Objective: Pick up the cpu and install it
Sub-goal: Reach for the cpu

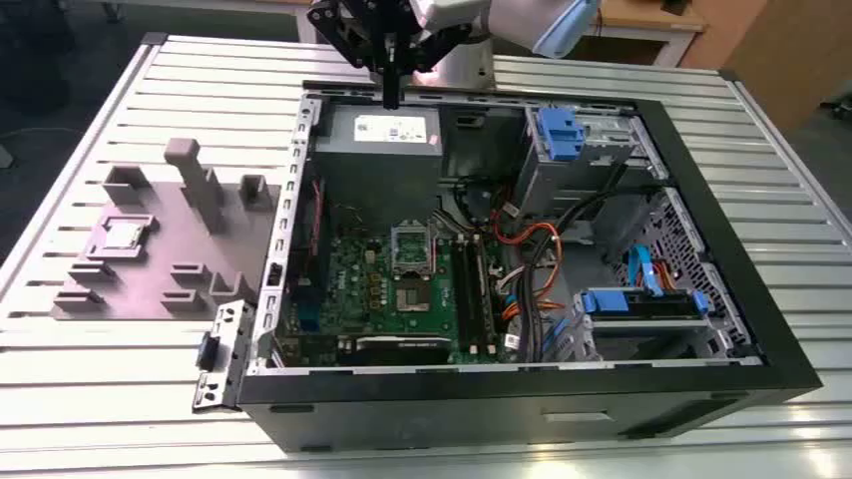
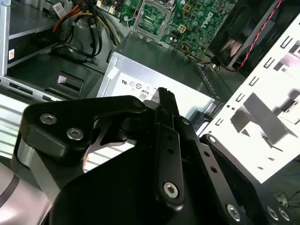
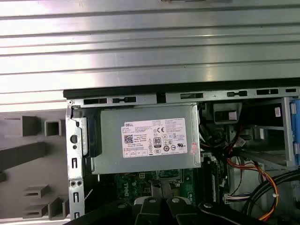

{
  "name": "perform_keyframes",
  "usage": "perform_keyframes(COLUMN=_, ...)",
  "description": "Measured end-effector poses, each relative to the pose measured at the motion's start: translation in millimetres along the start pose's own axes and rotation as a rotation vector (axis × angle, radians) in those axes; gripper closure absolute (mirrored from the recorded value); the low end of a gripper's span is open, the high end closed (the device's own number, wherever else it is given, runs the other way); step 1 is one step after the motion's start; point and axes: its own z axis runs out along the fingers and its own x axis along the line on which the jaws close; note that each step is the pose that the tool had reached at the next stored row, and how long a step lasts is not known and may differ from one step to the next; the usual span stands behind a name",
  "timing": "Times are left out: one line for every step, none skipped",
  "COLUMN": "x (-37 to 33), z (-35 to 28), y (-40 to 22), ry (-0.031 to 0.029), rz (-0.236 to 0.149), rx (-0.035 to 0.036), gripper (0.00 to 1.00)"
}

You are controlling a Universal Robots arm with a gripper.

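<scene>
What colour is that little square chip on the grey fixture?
The cpu is silver-grey, clearest in the exterior view.

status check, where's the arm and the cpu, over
Gripper above power supply, jaws shut, empty. Cpu on grey fixture, outside the case. Case wall stands between them.

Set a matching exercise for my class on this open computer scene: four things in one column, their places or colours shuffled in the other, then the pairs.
Things:
1 cpu
2 gripper
3 power supply
4 drive brackets

Descriptions:
A blue
B on the grey fixture plate, outside the computer case
C grey box with a white label
D hanging over the power supply

Pairs: 1-B, 2-D, 3-C, 4-A
</scene>
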Motion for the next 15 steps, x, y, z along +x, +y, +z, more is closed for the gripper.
perform_keyframes(x=0.0, z=0.0, y=0.0, ry=0.0001, rz=0.000, rx=0.0001, gripper=0.89)
perform_keyframes(x=0.0, z=0.0, y=0.0, ry=0.0001, rz=0.000, rx=0.0000, gripper=0.89)
perform_keyframes(x=0.0, z=0.0, y=0.0, ry=0.0001, rz=0.000, rx=0.0000, gripper=0.89)
perform_keyframes(x=0.0, z=0.0, y=0.0, ry=0.0001, rz=0.000, rx=0.0001, gripper=0.89)
perform_keyframes(x=0.0, z=0.0, y=0.0, ry=0.0001, rz=0.000, rx=0.0001, gripper=0.89)
perform_keyframes(x=0.0, z=0.0, y=0.0, ry=0.0000, rz=0.000, rx=0.0000, gripper=0.89)
perform_keyframes(x=0.0, z=0.0, y=0.0, ry=0.0001, rz=0.000, rx=0.0001, gripper=0.89)
perform_keyframes(x=0.0, z=0.0, y=0.0, ry=0.0000, rz=0.000, rx=0.0000, gripper=0.89)
perform_keyframes(x=0.0, z=0.0, y=0.0, ry=0.0000, rz=0.000, rx=0.0001, gripper=0.89)
perform_keyframes(x=0.2, z=0.0, y=0.0, ry=0.0000, rz=0.000, rx=0.0000, gripper=0.89)
perform_keyframes(x=0.6, z=0.0, y=0.0, ry=0.0000, rz=0.000, rx=0.0001, gripper=0.89)
perform_keyframes(x=1.1, z=0.0, y=-0.1, ry=0.0000, rz=0.000, rx=0.0000, gripper=0.89)
perform_keyframes(x=1.8, z=-0.1, y=-0.1, ry=0.0000, rz=0.000, rx=0.0000, gripper=0.89)
perform_keyframes(x=2.8, z=-0.1, y=-0.2, ry=0.0000, rz=0.000, rx=0.0000, gripper=0.89)
perform_keyframes(x=3.8, z=-0.1, y=-0.3, ry=0.0000, rz=0.000, rx=0.0000, gripper=0.89)
